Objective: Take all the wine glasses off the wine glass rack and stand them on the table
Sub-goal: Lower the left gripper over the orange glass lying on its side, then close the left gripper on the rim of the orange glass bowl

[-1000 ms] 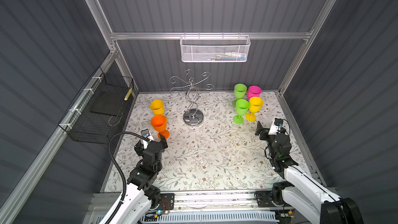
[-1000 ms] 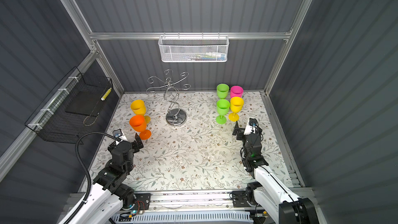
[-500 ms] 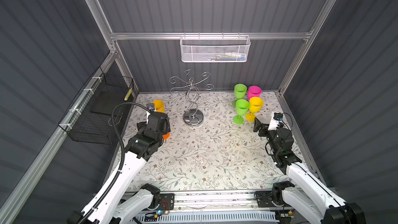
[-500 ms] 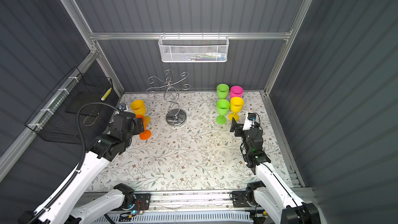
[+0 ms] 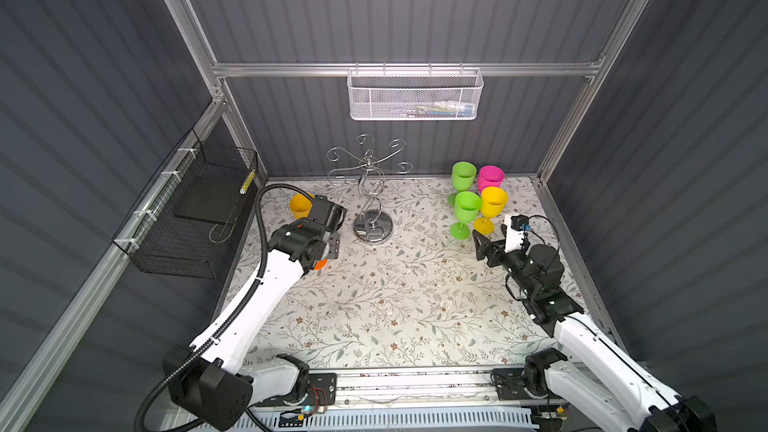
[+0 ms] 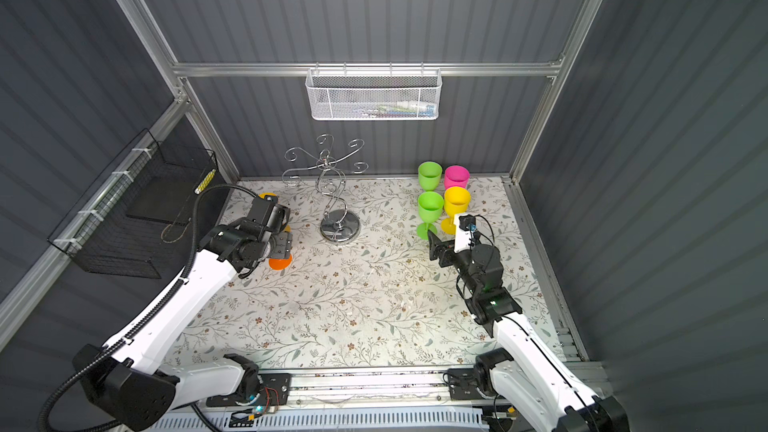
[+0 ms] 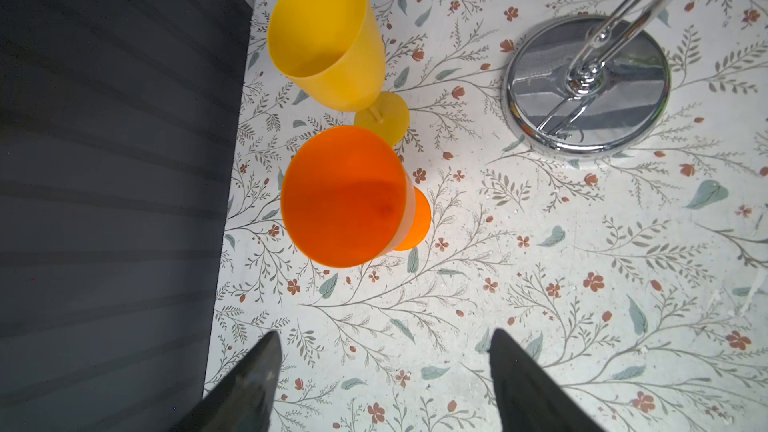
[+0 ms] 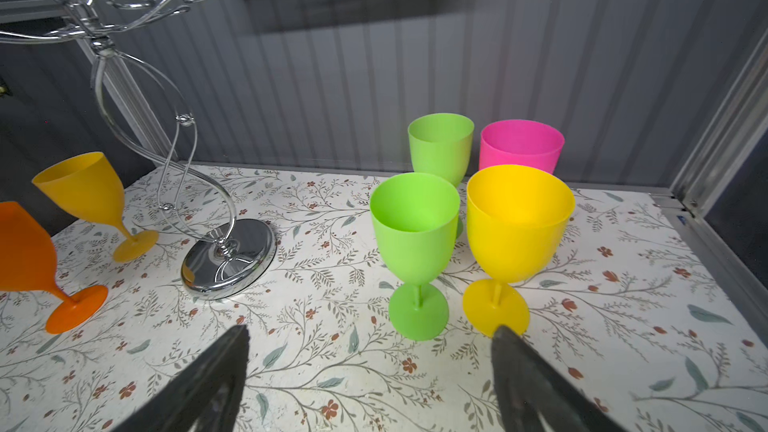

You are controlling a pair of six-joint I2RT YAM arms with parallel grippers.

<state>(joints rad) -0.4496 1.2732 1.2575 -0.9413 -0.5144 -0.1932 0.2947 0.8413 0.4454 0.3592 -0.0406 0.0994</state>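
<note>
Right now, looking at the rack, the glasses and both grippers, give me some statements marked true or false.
1. The wine glass rack carries no glass on its arms. True.
2. The orange glass lies tipped over. False: it stands upright on its foot.
3. The left gripper is shut on the orange glass. False: its jaws stand open and empty, short of that glass.
4. The pink glass stands nearer the rear wall than the yellow glass in front of it. True.
5. The right gripper holds the pink glass. False: it is open and empty.
</note>
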